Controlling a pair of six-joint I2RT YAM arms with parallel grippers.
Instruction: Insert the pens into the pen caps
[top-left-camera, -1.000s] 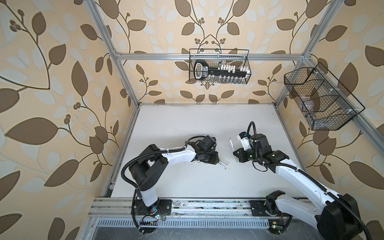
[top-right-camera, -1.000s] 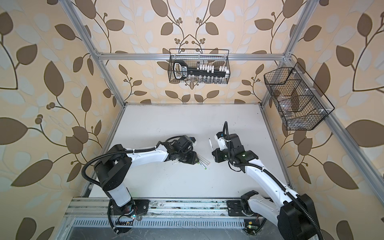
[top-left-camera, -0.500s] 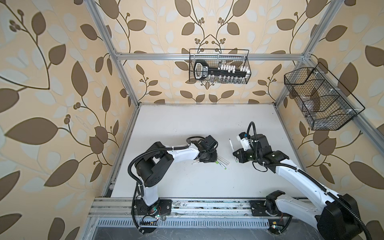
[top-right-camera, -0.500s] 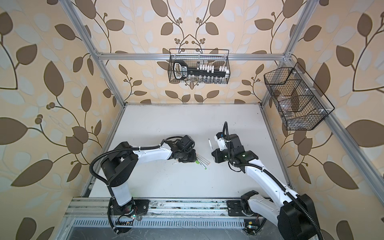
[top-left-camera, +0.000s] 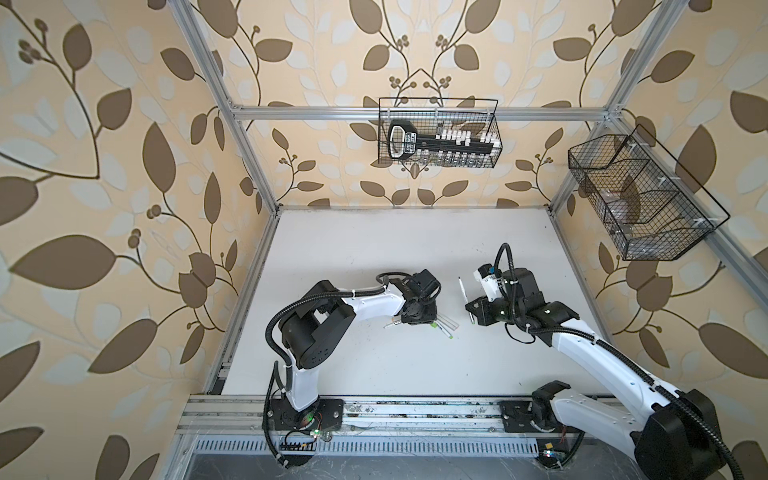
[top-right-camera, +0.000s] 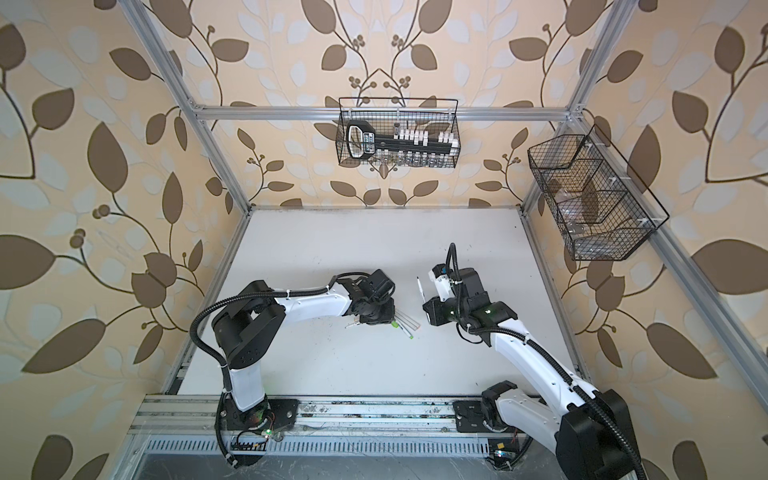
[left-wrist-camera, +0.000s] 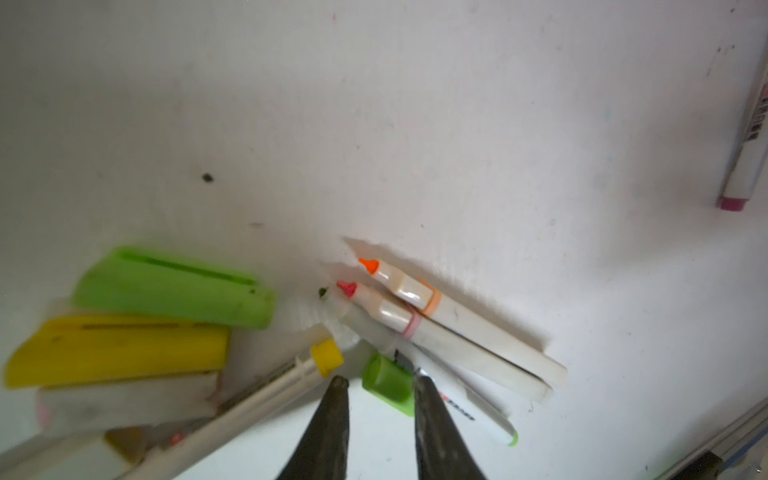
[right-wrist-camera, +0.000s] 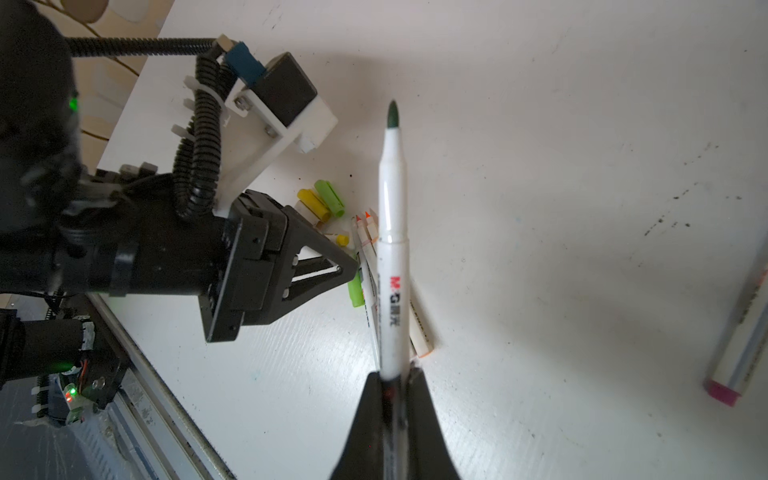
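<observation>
The pens lie mostly in a small heap (top-left-camera: 444, 328) at the middle of the table (top-left-camera: 374, 249), under your left gripper (left-wrist-camera: 380, 384). One more, a white green-tipped pen (right-wrist-camera: 391, 249), is up off the table in your right gripper (right-wrist-camera: 392, 376), whose jaws are clamped tight on its barrel. The change over the last second is on the left. The jaws have been narrowing and now stand only partly open astride a short green cap (left-wrist-camera: 388, 386). One fingertip (left-wrist-camera: 422, 392) touches it and the other shows a sliver of gap, so I judge it not gripped yet. Your left elbow has also swung in toward the middle while the gripper stayed over the heap, and the right arm has held still. This reads as the pick of the cap for the raised pen, nearly closed. The long green cap (left-wrist-camera: 174, 286) and the yellow cap (left-wrist-camera: 116, 349) lie just beside it, untouched.
</observation>
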